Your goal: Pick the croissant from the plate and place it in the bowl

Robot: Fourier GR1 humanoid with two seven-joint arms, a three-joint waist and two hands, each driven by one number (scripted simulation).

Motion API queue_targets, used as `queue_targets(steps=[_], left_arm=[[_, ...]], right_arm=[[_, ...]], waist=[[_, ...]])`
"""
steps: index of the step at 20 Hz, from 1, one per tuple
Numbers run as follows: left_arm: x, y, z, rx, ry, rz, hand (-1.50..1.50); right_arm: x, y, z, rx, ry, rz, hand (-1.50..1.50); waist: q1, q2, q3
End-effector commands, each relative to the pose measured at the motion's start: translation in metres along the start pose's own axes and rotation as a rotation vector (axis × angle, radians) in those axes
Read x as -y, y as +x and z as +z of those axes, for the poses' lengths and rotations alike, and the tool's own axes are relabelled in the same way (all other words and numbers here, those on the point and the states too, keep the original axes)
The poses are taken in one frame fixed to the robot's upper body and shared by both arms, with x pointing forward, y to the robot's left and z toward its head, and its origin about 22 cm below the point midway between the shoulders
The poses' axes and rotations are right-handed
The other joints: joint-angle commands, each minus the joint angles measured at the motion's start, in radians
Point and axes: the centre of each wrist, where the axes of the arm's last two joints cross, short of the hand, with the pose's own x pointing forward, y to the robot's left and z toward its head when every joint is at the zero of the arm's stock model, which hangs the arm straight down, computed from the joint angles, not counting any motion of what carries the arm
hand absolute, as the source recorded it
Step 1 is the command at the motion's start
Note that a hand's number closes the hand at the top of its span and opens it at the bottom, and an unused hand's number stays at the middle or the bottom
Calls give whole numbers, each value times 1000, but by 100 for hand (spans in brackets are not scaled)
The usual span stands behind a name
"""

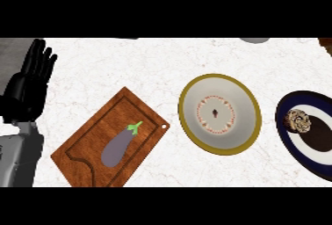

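Note:
A small brown croissant [299, 121] lies on a dark blue plate [283, 128] with a white ring and a dark centre, at the right edge of the head view. The plate is partly cut off by that edge. To its left, on the white marble counter, stands the bowl [184, 110], pale inside with an olive-gold rim and nothing in it. My left hand [29, 83] rests open at the far left with its fingers pointing up, far from both the plate and the bowl. My right hand does not show.
Between my left hand and the bowl lies a wooden cutting board [88, 147], turned diagonally, with a purple eggplant [118, 148] on it. A grey object [255, 39] and a brown one [326, 44] peek in at the far edge.

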Motion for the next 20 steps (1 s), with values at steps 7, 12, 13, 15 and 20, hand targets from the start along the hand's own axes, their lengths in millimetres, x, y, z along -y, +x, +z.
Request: queue_targets(steps=[7,12,13,15,20], left_arm=[[-7,-6,4,-19,34,-17,0],[-20,-19,15,-34,47,-38,0],[-13,-11,13,-23,36,-29,0],[-22,-10,11,-21,60,-30,0],[-18,-30,26,-65,76,-19,0]], right_arm=[[1,37,-82,299,194,-343,150],[-18,54,-113,337,287,-331,150],[-24,53,-112,344,320,-334,150],[-48,63,-129,369,350,-344,150],[-91,90,-161,394,455,-347,150]], waist=[[-39,-20,-5],[-54,-21,-5],[-63,-26,-4],[-68,-24,-4],[-96,-35,-5]])
